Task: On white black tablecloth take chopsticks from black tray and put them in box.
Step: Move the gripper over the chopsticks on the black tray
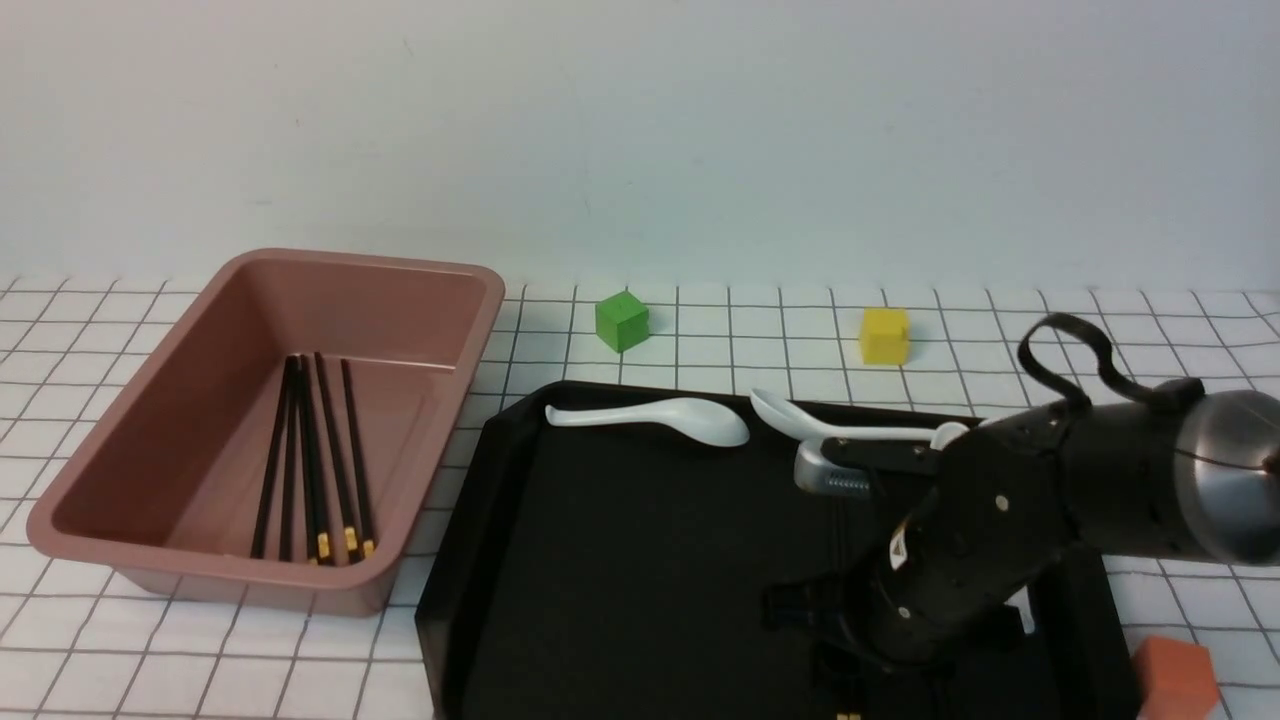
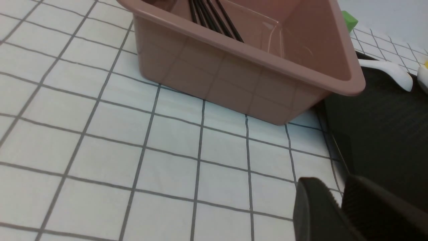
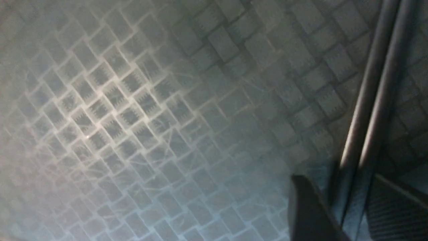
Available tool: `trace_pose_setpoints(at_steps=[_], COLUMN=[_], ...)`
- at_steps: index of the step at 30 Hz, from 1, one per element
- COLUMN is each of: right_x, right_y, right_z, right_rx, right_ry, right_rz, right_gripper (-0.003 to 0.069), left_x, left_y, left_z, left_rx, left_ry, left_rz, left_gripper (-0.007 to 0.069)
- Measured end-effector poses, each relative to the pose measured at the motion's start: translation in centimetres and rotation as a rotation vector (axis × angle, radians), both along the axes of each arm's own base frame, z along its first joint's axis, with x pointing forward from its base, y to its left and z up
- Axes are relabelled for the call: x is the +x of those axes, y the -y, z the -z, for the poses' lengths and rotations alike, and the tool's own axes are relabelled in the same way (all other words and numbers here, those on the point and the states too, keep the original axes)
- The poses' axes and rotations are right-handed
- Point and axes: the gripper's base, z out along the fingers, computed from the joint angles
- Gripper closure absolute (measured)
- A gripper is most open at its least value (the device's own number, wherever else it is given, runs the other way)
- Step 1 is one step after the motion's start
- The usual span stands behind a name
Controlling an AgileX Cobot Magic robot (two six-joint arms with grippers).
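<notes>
- Black tray [image 1: 640, 560] on a white tablecloth [image 1: 1240, 600] with a black grid; all places here are told from this tray.
- The chopsticks to be moved, a dark pair [image 3: 371, 134] lying side by side, rest on the right-hand part of the tray's floor; their long axis runs from the tray's near edge towards its far edge, their gold-banded ends near.
- The right end effector [image 3: 339, 180] is low over that same part of the tray and is clearly the nearer one. Its fingers are parted, one on each side of the pair, so the chopsticks lie directly between them, running lengthwise through the gap; no firm grip shows.
- The coming move seems to turn on this: closing across the pair's narrow width, then lifting.
- The left end effector [image 2: 334, 184] is beyond the tray's left side, fingers slightly apart, with nothing visible between them.
- The box [image 1: 130, 560], a dusty-pink tub left of the tray, already has several chopsticks [image 1: 335, 450] inside.
</notes>
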Motion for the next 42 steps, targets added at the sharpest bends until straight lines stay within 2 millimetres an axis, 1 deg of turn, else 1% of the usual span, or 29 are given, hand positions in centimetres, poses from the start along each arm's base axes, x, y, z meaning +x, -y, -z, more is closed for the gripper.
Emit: trace_pose_setpoints(at_steps=[2,4,6,11,15,16,18,19,22,23,26,27,29,31,32,33,35,37,39,42], right_x=[0.0,0.0,0.0,0.0,-0.2,-0.6,-1.5,-1.8,-2.6,-2.8,-3.0,-3.0,-2.9,-2.9,-3.0,-3.0,-3.0,-3.2,-3.2,-3.1], right_y=[0.0,0.1,0.1,0.1,0.2,0.4,0.8,0.9,1.1,1.0,0.1,0.0,-1.6,-2.6,-2.9,-3.1,-3.3,-3.1,-2.8,-2.9], right_z=[0.0,0.0,0.0,0.0,-0.7,-1.3,-2.2,-2.8,-6.0,-7.9,-12.0,-12.3,-15.2,-16.5,-16.8,-17.0,-16.4,-15.1,-13.2,-11.3], right_rx=[-0.008,-0.012,-0.012,-0.015,-0.008,-0.011,-0.018,-0.012,0.055,0.102,0.203,0.205,0.276,0.299,0.300,0.301,0.254,0.169,0.046,-0.068], right_ry=[-0.005,-0.009,-0.009,-0.015,-0.007,-0.013,-0.047,-0.053,0.002,0.048,0.173,0.182,0.276,0.310,0.313,0.315,0.259,0.175,0.071,-0.005], right_rz=[-0.006,-0.008,-0.007,-0.007,-0.009,-0.013,-0.018,-0.017,-0.008,-0.010,-0.069,-0.078,-0.161,-0.213,-0.229,-0.236,-0.273,-0.290,-0.294,-0.288], right_gripper=[0.0436,0.0498,0.0536,0.0533,0.0533,0.0549,0.0637,0.0652,0.0667,0.0667,0.0667,0.0667,0.0666,0.0664,0.0664,0.0664,0.0663,0.0660,0.0655,0.0645], left_x=[0.0,0.0,0.0,0.0,0.0,0.0,0.0,0.0,0.0,0.0,0.0,0.0,0.0,0.0,0.0,0.0,0.0,0.0,0.0,0.0], left_y=[0.0,0.0,0.0,0.0,0.0,0.0,0.0,0.0,0.0,0.0,0.0,0.0,0.0,0.0,0.0,0.0,0.0,0.0,0.0,0.0], left_z=[0.0,0.0,0.0,0.0,0.0,0.0,0.0,0.0,0.0,0.0,0.0,0.0,0.0,0.0,0.0,0.0,0.0,0.0,0.0,0.0], left_rx=[0.000,0.000,0.000,0.000,0.000,0.000,0.000,0.000,0.000,0.000,0.000,0.000,0.000,0.000,0.000,0.000,0.000,0.000,0.000,0.000], left_ry=[0.000,0.000,0.000,0.000,0.000,0.000,0.000,0.000,0.000,0.000,0.000,0.000,0.000,0.000,0.000,0.000,0.000,0.000,0.000,0.000], left_rz=[0.000,0.000,0.000,0.000,0.000,0.000,0.000,0.000,0.000,0.000,0.000,0.000,0.000,0.000,0.000,0.000,0.000,0.000,0.000,0.000], left_gripper=[0.0476,0.0475,0.0474,0.0469,0.0464,0.0461,0.0461,0.0460,0.0459,0.0459,0.0457,0.0457,0.0457,0.0457,0.0457,0.0457,0.0454,0.0449,0.0446,0.0444])
